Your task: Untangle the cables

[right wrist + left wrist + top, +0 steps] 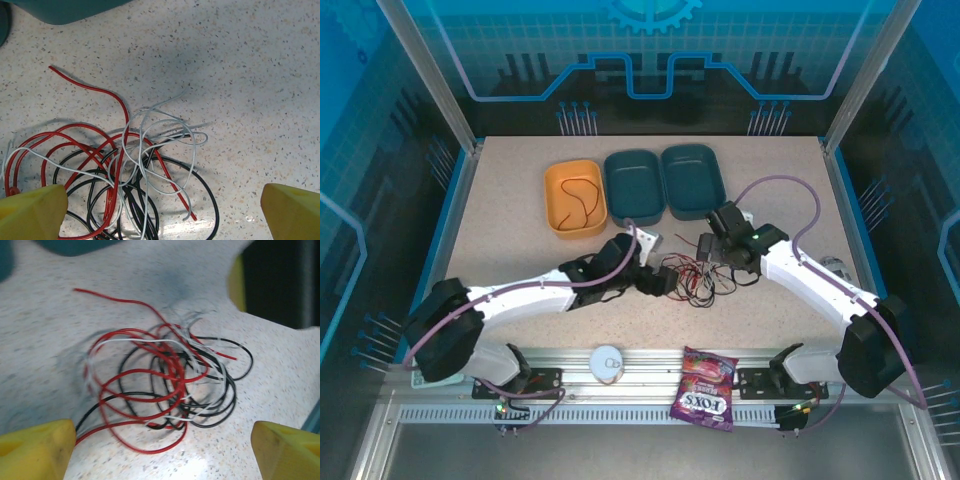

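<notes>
Toward the middle of the desk (pixel 520 250) in the top view, a little right of centre, the cables (pixel 698 280) lie in one loose heap. The left gripper (pixel 655 280) and the right gripper (pixel 718 258) face it from either side. An orange tray (pixel 575 200) at upper left holds a thin dark wire apart from the heap.

Across the centre of the left wrist view, red, black and white strands of the cables (pixel 165 385) cross in overlapping loops, and one red end runs free to the upper left. The yellow fingers (pixel 37 450) sit in the lower corners, spread wide and pinching nothing. Red and black strands run up to the lower-left one; whether they touch it I cannot tell.

Low and left in the right wrist view, the cables (pixel 115 170) curl in the same way, with a red tail reaching to the upper left and white loops in the middle. These fingers (pixel 287 212) are also spread wide and hold nothing.

The wires look light, limp and slightly springy, and probably slick. Tugging mid-loop would likely tighten the snarl, so a free end, such as the red tail, seems the best place to pinch
</notes>
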{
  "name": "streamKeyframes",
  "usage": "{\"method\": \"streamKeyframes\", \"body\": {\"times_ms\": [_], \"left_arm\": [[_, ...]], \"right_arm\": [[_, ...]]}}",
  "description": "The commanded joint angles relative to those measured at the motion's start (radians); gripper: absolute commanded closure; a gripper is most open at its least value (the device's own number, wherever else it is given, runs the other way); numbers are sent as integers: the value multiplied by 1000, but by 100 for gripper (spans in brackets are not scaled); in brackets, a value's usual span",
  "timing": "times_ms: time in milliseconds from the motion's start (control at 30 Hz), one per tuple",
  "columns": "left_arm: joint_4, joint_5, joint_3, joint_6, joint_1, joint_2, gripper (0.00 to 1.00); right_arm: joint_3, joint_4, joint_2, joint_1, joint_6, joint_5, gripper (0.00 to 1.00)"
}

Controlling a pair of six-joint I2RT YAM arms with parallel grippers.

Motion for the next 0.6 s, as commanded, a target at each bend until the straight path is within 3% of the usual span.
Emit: {"method": "streamKeyframes", "body": {"times_ms": [0,200,333,467,567], "left_arm": [[37,70,72,129,-14,59,12],[-98,70,174,277,-16,161,17],[-141,32,208,330,-16,211,34],[-205,-17,259,345,-16,261,43],[-222,-37,276,348,-16,286,43]], "right_arm": [[-21,-38,-22,-26,45,-15,0],[-48,-28,-65,-57,44,-41,0],[-75,-22,-109,-74,63,-35,0],[-120,10,-148,-83,71,-44,0],[-135,28,-170,-88,70,-52,0]]}}
